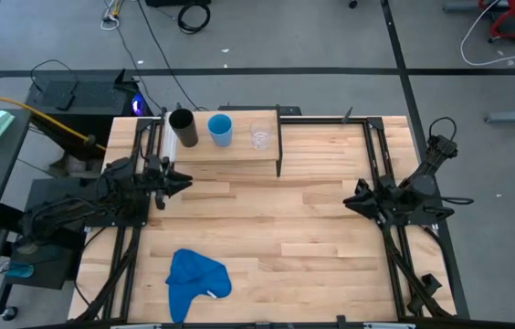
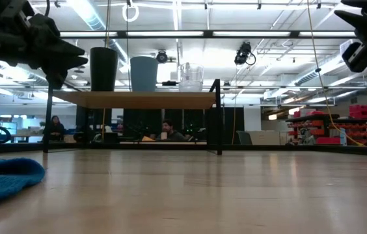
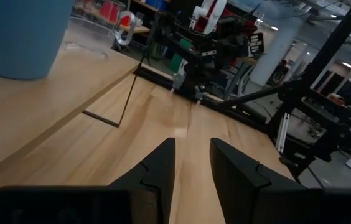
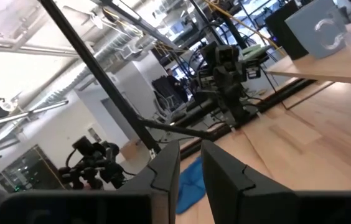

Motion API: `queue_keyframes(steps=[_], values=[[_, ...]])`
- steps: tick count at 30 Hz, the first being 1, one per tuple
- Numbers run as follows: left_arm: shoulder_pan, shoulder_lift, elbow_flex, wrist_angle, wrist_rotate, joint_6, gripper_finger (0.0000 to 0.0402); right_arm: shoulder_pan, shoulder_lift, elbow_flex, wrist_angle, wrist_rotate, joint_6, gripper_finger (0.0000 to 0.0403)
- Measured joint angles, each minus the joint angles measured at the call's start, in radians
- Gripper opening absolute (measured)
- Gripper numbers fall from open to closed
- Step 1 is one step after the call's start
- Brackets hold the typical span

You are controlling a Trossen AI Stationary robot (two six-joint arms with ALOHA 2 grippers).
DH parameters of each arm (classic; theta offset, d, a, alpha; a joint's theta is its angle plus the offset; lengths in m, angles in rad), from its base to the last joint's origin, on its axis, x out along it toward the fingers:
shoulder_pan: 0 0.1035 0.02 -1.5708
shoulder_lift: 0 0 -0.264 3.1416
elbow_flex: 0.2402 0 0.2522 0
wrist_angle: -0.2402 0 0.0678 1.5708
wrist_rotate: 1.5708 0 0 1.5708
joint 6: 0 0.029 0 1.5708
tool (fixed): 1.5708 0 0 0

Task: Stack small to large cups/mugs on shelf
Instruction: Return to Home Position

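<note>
Both arms are folded low at opposite sides of the table (image 1: 303,228). The left gripper (image 1: 184,181) points toward the centre, near the front left corner of the shelf (image 1: 230,153) and not touching it. In its wrist view the fingers (image 3: 163,163) lie close together with a narrow slot between them, and they grip nothing. The right gripper (image 1: 349,200) points inward from the right side, well apart from the shelf, its fingers (image 4: 166,163) likewise nearly closed and empty. The shelf stands at the far edge and carries, upright in a spaced row from left to right, the black cup (image 1: 183,126), the blue cup (image 1: 220,128) and the clear cup (image 1: 260,135). Bare tabletop lies between the grippers. A blue cloth (image 1: 195,279) lies near the front edge, left of centre.
</note>
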Motion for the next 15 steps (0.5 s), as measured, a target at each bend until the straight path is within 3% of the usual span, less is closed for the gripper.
queue_keyframes(steps=[15], values=[[0.0,0.001,0.001,-0.071,-0.064,0.055,0.0107,0.0,0.0,-0.005,-0.067,0.001,-0.145,0.0073]])
